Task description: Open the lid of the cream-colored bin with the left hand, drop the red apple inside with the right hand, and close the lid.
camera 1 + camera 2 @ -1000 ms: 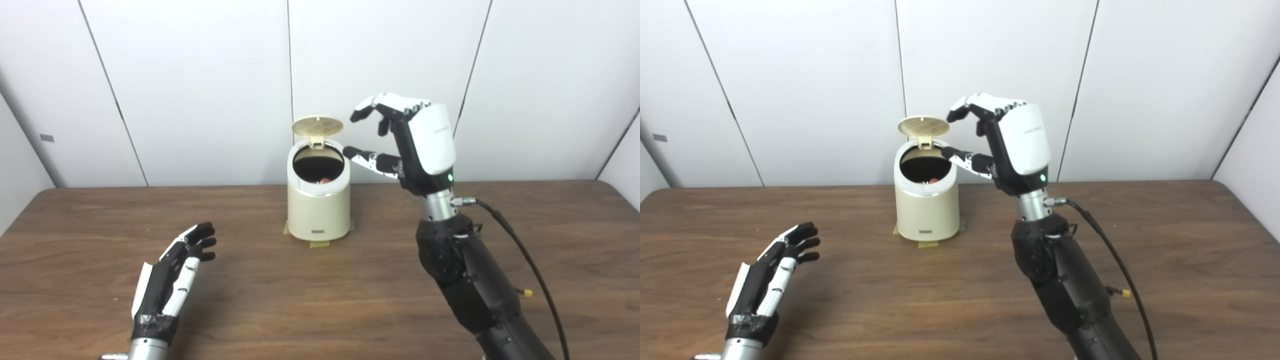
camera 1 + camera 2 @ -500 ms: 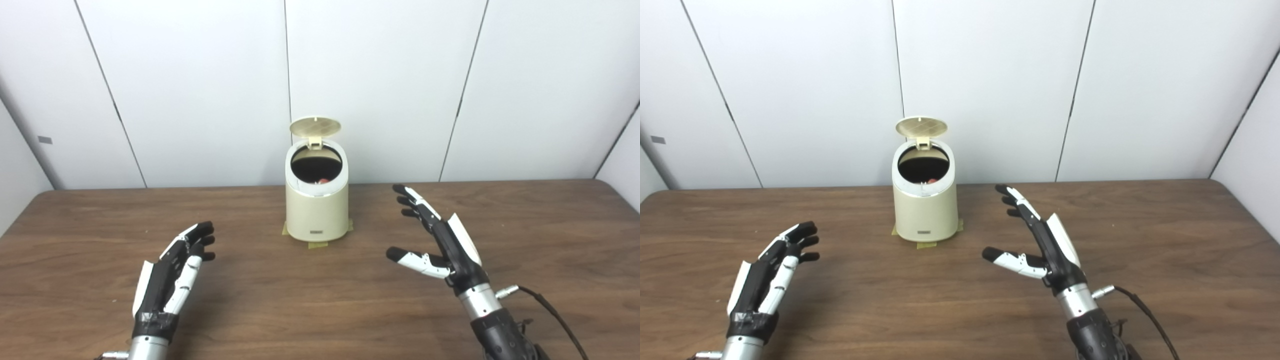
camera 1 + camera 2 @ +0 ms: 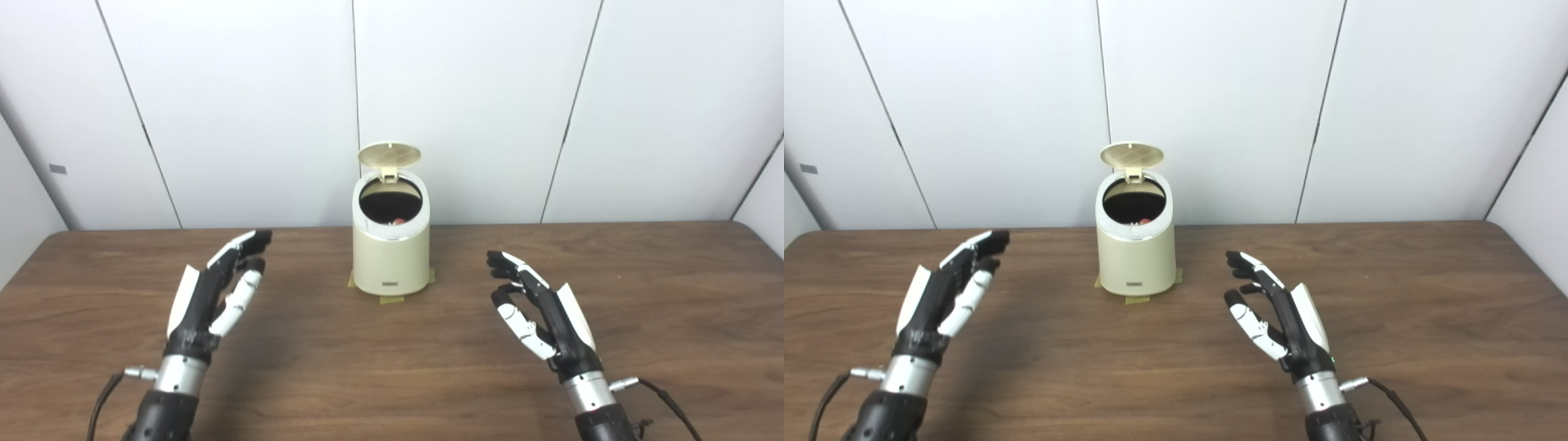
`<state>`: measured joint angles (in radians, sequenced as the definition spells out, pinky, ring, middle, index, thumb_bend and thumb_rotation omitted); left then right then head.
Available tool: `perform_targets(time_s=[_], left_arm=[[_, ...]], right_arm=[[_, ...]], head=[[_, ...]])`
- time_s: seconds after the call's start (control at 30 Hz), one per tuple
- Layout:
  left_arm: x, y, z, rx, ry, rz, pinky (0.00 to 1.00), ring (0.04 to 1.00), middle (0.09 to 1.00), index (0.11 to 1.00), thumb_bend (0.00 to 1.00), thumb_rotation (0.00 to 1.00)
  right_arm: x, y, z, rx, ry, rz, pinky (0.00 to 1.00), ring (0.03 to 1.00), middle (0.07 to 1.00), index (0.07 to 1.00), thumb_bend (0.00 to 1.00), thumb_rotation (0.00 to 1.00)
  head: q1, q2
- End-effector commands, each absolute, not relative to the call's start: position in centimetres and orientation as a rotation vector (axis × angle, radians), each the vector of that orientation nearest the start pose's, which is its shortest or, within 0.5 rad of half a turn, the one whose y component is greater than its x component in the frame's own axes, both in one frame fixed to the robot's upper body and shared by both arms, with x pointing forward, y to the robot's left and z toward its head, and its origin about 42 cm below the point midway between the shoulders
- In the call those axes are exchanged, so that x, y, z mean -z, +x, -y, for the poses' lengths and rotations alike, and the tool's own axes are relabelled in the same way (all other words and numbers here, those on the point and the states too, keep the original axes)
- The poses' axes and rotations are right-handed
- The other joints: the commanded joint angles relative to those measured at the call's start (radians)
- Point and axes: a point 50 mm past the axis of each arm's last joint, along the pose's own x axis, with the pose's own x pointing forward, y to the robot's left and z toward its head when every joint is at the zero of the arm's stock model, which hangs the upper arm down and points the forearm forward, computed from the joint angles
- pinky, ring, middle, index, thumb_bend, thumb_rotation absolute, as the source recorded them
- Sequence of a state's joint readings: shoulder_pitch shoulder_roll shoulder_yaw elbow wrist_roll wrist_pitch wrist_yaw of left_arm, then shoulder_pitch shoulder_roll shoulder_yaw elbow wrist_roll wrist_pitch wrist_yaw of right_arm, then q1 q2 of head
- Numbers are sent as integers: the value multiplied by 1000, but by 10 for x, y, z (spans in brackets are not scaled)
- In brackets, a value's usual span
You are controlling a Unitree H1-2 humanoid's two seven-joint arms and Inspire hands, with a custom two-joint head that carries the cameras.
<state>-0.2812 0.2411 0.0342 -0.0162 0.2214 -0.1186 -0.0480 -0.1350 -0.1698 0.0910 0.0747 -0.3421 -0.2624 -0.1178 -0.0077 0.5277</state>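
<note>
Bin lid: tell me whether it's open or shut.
Open. The lid stands tipped up behind the bin, baring the dark opening, where a bit of red, likely the apple, shows. Neither hand touches it.

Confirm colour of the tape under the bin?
Yellowish-tan tape under the cream bin, clearest in the left eye view.

The bin (image 3: 390, 257) is cream, with a red apple (image 3: 399, 221) inside its dark opening; the worktop (image 3: 392, 380) below is brown wood grain.
</note>
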Motion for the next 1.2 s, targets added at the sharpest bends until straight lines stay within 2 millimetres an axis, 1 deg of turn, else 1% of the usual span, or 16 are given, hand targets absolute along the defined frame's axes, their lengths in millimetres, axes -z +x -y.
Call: perform_targets(time_s=[0.0,0.03,0.1,0.13,0.23,0.3,0.4,0.47,0.53,0.57,0.63,0.7,0.73,0.9,1.03,1.17], left_arm=[[-271,389,-253,58,552,557,857,871,845,832,602,935],[-284,395,-249,53,597,563,869,879,851,837,637,961],[-312,403,-237,42,684,563,953,915,867,850,714,990],[-326,407,-231,45,728,559,981,951,885,866,750,996],[-363,418,-210,53,826,550,999,995,919,886,833,1000],[-381,424,-196,54,870,538,1000,1000,940,892,894,1000],[-396,432,-177,50,913,538,1000,1000,958,909,894,1000],[-401,436,-166,48,957,546,1000,1000,947,911,876,1000],[-404,439,-157,49,991,547,1000,1000,920,894,850,1000],[-404,442,-151,55,1013,532,1000,1000,909,877,860,1000],[-403,446,-145,67,1044,502,1000,1000,900,862,875,1000],[-400,455,-137,79,1102,471,1000,1000,904,863,923,1000],[-399,457,-134,81,1123,463,1000,1000,899,865,949,1000],[-395,466,-124,106,1220,425,1000,1000,902,873,996,1000],[-389,468,-116,127,1268,402,1000,1000,912,869,1000,1000],[-380,469,-114,134,1295,390,1000,1000,913,880,1000,1000]], right_arm=[[-147,332,232,-42,-492,412,703,802,826,834,245,908],[-146,332,232,-45,-493,412,704,802,826,835,251,917],[-145,332,233,-49,-488,406,703,802,827,837,265,914],[-144,332,233,-50,-485,400,704,804,827,836,276,908],[-142,332,233,-47,-491,395,719,819,837,843,245,864],[-140,333,233,-42,-495,392,746,843,855,859,228,810],[-139,334,233,-41,-497,385,758,852,865,865,243,794],[-139,334,233,-40,-499,375,754,853,866,867,252,790],[-139,334,232,-38,-502,363,749,854,868,873,260,753],[-139,333,231,-38,-501,360,752,858,871,876,257,718],[-139,333,230,-37,-498,355,756,862,875,879,252,682],[-139,333,229,-33,-491,345,751,861,873,880,256,649],[-139,333,229,-32,-488,340,749,861,874,882,263,639],[-140,332,227,-24,-502,334,740,853,870,880,265,624],[-139,333,225,-22,-491,330,719,847,868,879,269,612],[-139,333,223,-19,-484,323,725,847,869,877,262,591]], head=[[-1,0],[-1,0],[-2,-1],[-2,-1],[-1,-2],[-2,-4],[-1,-5],[-3,-5],[-6,-6],[-8,-7],[-11,-7],[-12,-6],[-12,-6],[-13,-5],[-15,-8],[-18,-10]])
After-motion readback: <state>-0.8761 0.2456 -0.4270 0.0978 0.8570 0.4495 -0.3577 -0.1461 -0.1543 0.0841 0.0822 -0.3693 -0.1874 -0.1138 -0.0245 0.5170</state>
